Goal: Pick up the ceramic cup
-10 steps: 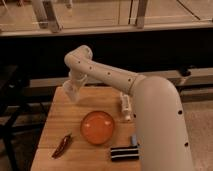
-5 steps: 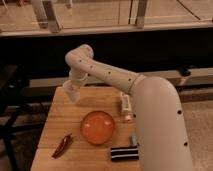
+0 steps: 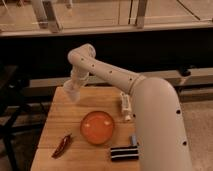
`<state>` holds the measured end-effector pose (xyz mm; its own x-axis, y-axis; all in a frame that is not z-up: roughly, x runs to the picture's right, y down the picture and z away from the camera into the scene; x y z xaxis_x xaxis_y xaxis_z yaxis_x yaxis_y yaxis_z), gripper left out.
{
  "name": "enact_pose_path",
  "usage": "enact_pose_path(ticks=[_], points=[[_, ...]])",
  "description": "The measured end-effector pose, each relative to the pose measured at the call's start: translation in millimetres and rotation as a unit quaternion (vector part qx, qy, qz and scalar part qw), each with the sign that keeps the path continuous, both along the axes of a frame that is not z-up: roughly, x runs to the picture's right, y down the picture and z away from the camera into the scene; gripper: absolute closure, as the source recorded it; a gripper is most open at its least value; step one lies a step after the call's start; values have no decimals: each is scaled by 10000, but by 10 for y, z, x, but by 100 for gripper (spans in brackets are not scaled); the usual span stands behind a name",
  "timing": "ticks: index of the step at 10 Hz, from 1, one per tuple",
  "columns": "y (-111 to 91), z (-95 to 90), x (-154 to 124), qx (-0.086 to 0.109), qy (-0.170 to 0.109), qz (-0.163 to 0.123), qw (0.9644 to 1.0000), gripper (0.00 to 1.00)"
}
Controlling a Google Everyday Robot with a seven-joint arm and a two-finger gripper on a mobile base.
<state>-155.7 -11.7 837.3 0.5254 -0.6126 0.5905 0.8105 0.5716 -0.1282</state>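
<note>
My gripper [image 3: 70,93] hangs at the end of the pale arm over the far left corner of the wooden table [image 3: 57,122], well above the surface. I cannot make out the ceramic cup as a separate thing. The pale mass at the gripper's tip hides whatever stands under it. The gripper is to the left of and beyond the orange bowl [image 3: 97,127].
A slim white bottle [image 3: 125,106] lies right of the bowl. A dark red pepper-like thing [image 3: 62,146] lies at the front left. A black striped packet [image 3: 123,152] and a small blue thing [image 3: 133,141] lie at the front. A dark wall and glass stand behind the table.
The arm's upper joint has shifted slightly up and to the right. The gripper stays over the far left corner of the table.
</note>
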Motion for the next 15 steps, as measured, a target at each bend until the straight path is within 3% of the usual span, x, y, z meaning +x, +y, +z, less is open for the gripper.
enact_pose_path(ticks=[15], points=[[-10,-133,209,-295,-175,87,9994,96]])
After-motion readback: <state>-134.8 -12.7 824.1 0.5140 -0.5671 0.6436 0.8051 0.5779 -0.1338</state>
